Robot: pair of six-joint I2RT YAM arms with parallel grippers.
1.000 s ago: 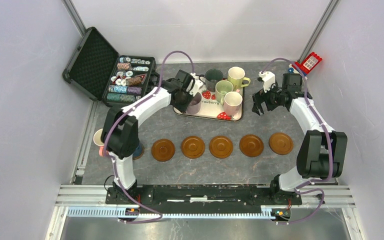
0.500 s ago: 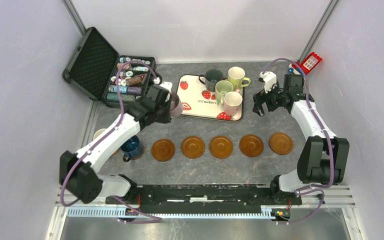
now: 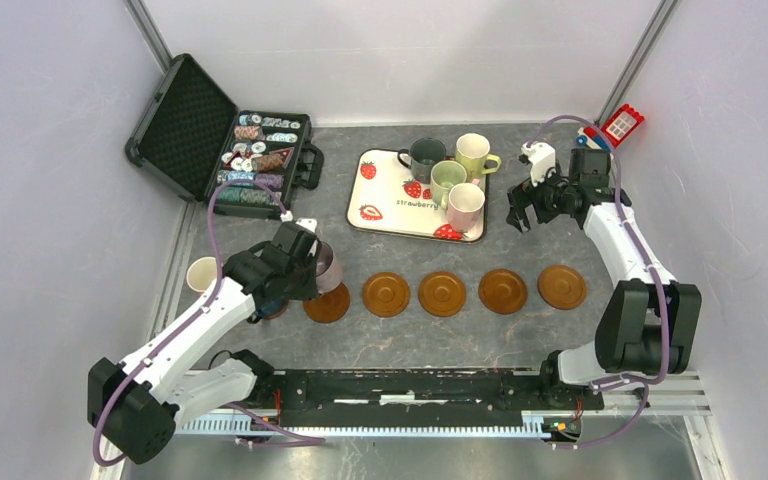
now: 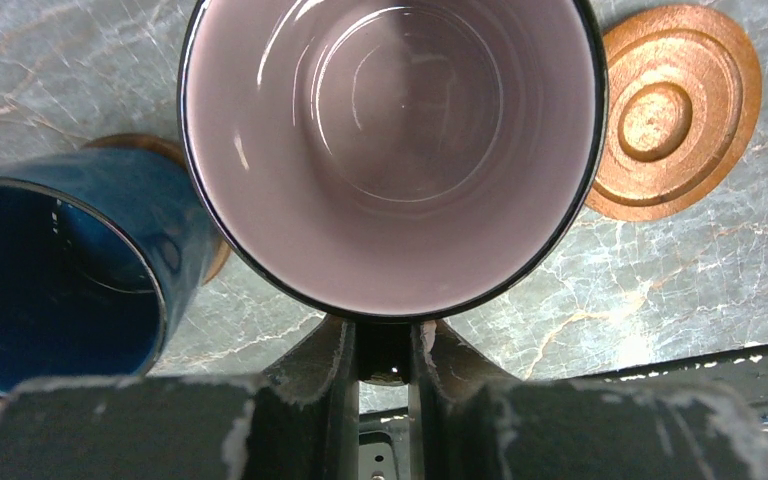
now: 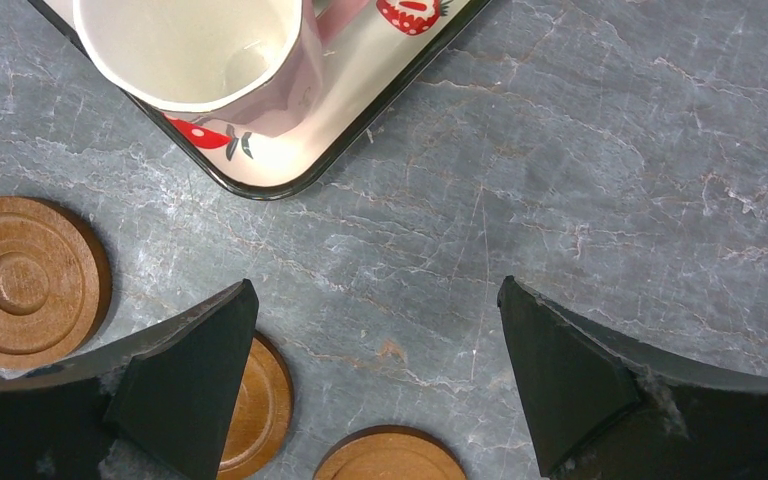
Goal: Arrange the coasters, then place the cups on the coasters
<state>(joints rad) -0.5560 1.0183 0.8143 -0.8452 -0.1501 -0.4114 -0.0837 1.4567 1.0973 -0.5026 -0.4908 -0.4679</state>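
Brings the mauve mug (image 3: pixel 327 268) off the tray (image 3: pixel 385 182) down to the row. Holds it, left gripper (image 4: pixel 383 350) pinched narrow on it, over the bare coaster (image 3: pixel 328 306) beside the blue mug (image 4: pixel 55 270). Probably only needs lowering. Leaves right gripper (image 5: pixel 375 290) wide, empty, beside the tray.

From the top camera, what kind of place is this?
Probably a robot test cell: plain walls enclose a grey table, two arms are bolted to a rail at its edge.

grey marbled table (image 3: pixel 410 335), pale lilac walls (image 3: pixel 410 50)
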